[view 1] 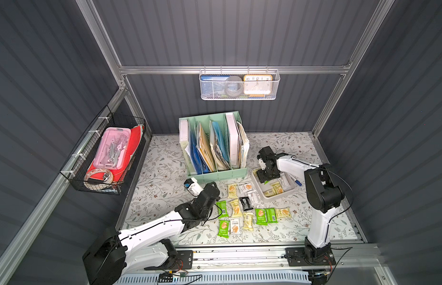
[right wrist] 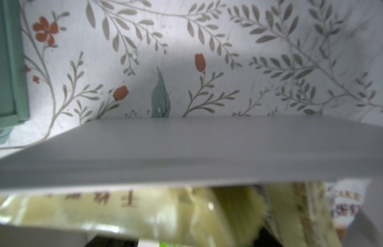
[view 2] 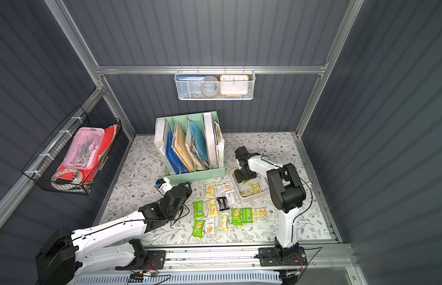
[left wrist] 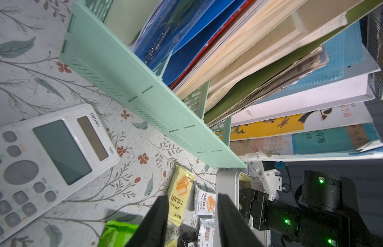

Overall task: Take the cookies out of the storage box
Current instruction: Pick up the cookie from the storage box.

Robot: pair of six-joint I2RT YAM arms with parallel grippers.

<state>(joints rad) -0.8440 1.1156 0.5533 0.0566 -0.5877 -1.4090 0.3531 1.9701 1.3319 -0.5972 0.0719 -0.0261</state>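
Note:
The storage box (view 1: 280,196) (view 2: 249,197) sits right of the table's middle with several yellow and white cookies (view 1: 276,188) inside. More cookies lie spread on the floral table left of and in front of it: yellow (view 1: 232,190), black (view 1: 245,203), green (view 1: 260,216). My right gripper (view 1: 264,179) is lowered into the box's far left corner. Its fingertips are buried among the packets; the right wrist view is filled by the box wall (right wrist: 207,149) and blurred yellow cookies (right wrist: 143,211). My left gripper (view 1: 213,188) (left wrist: 192,196) hovers open and empty left of the spread cookies.
The mint green file organiser (view 1: 215,172) (left wrist: 132,81) stands close behind the left gripper. A white calculator (left wrist: 47,162) lies under the left wrist. A blue pen (view 1: 297,182) rests beside the box. A white mesh basket (view 1: 239,85) hangs at the back and a black wire basket (view 1: 103,155) at the left.

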